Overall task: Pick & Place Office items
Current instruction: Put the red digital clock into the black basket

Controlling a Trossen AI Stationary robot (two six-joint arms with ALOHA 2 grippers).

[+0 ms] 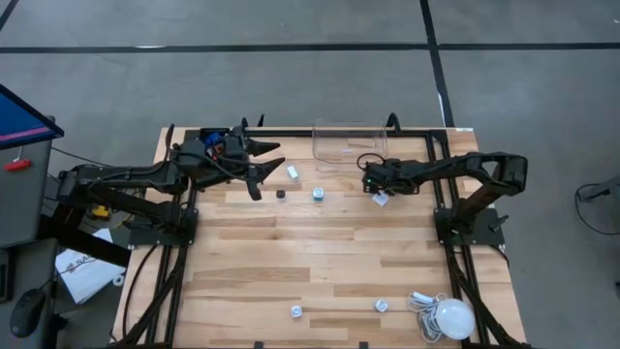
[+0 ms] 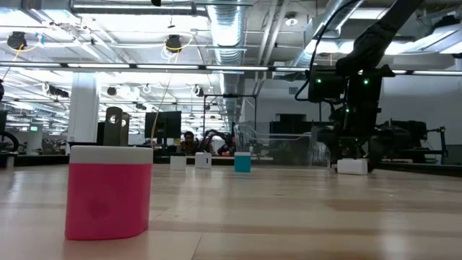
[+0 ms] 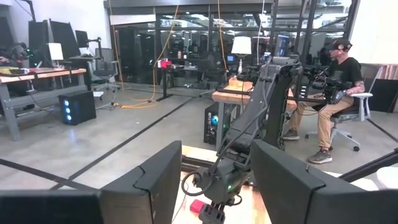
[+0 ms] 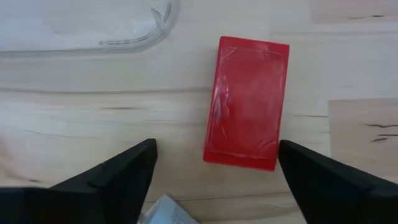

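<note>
From above, the left arm reaches in from the table's left edge toward the far side, and the left gripper [image 1: 263,160] has its two dark fingers about half open with nothing between them. Just beside it on the wooden table [image 1: 320,262] lie a white block [image 1: 293,172], a small black piece [image 1: 281,194] and a blue-and-white block [image 1: 318,194]. The right arm folds in from the right edge, its right gripper [image 1: 377,189] pointed down over a small white item [image 1: 381,199], close to the clear plastic container [image 1: 351,145] at the far edge. Two more small white pieces [image 1: 296,311] [image 1: 382,305] lie near the front edge, and a white round bulb [image 1: 453,318] with coiled cable sits at the front right corner.

At table height, a pink block with a white top [image 2: 110,191] stands close to the camera. Farther back stand a white block [image 2: 203,159] and a blue block [image 2: 242,162]. The right arm comes down from above, its gripper just over a white piece [image 2: 352,166].

The left wrist camera looks past its own parted fingers [image 3: 143,186] to the right arm, with a red item [image 3: 198,206] below it. A person [image 3: 333,93] sits on a chair in the room behind.

The right wrist camera shows its fingers [image 4: 124,171] open, apart from a red rectangular block [image 4: 247,102] lying flat on the wood between and beyond them. The container's clear rim [image 4: 87,40] is near, and a pale scrap [image 4: 165,211] shows by one finger. No writing can be read anywhere.
</note>
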